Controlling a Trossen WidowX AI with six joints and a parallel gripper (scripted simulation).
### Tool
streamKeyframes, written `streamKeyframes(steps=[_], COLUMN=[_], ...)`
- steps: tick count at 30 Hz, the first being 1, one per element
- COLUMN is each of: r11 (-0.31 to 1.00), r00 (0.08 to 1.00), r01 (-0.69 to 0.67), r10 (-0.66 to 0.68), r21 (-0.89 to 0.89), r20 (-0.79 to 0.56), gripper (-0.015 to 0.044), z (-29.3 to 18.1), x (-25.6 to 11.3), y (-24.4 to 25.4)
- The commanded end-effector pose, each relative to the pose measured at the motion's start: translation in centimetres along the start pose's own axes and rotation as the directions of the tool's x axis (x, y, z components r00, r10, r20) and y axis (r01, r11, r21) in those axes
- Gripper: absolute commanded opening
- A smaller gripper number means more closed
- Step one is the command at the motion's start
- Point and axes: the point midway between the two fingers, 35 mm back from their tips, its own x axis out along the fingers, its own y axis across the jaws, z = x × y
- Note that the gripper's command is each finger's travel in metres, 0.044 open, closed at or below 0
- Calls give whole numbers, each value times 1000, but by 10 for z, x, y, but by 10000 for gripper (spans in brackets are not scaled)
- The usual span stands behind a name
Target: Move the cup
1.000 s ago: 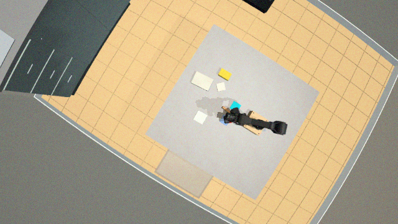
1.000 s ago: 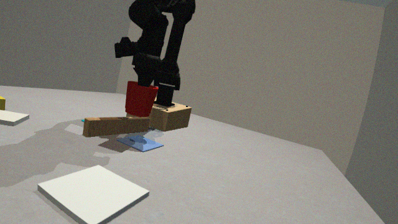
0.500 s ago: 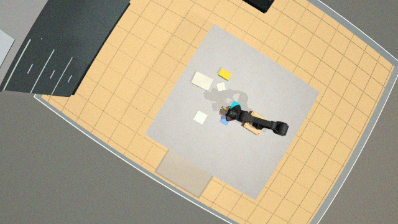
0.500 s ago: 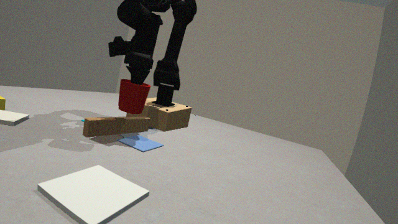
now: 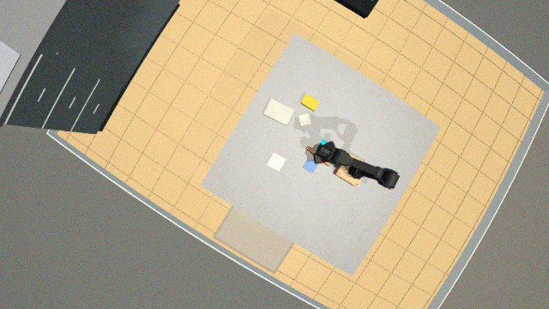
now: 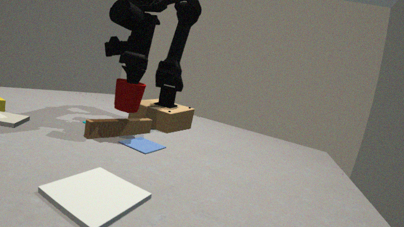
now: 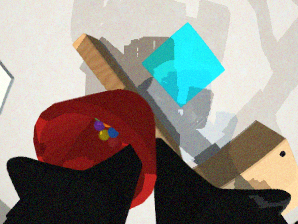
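My gripper (image 6: 135,81) (image 7: 150,142) is shut on the wall of the red cup (image 6: 129,97) (image 7: 65,132), which hangs slightly tilted in the air. Several marbles (image 7: 104,135) lie inside the cup. The cup is above the level of the wooden bar (image 5: 310,150) (image 6: 117,128) (image 7: 102,64), which stands between the two pads. The blue pad (image 5: 310,166) (image 6: 144,145) lies on one side of the bar and is hidden in the wrist view. The cyan pad (image 5: 323,142) (image 6: 84,122) (image 7: 187,60) lies on the other side, mostly hidden behind the bar in the exterior view.
The wooden arm base (image 5: 348,176) (image 6: 173,120) (image 7: 275,165) is near the bar's end. A white tile (image 5: 276,161) (image 6: 96,195) (image 7: 4,87) lies beyond the blue pad. A large cream slab (image 5: 279,112), a small cream block (image 5: 304,119) and a yellow block (image 5: 310,102) (image 6: 2,104) lie farther off.
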Motion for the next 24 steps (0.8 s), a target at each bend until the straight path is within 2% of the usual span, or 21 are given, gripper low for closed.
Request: streamKeyframes(steps=[1, 24], r11=[1000, 1000], r00=[1000, 1000], r01=[-1, 2], r10=[1, -2], r21=[-3, -3], r20=[-5, -2], gripper=[0, 0], z=[3, 27], x=[0, -1], y=[-4, -29])
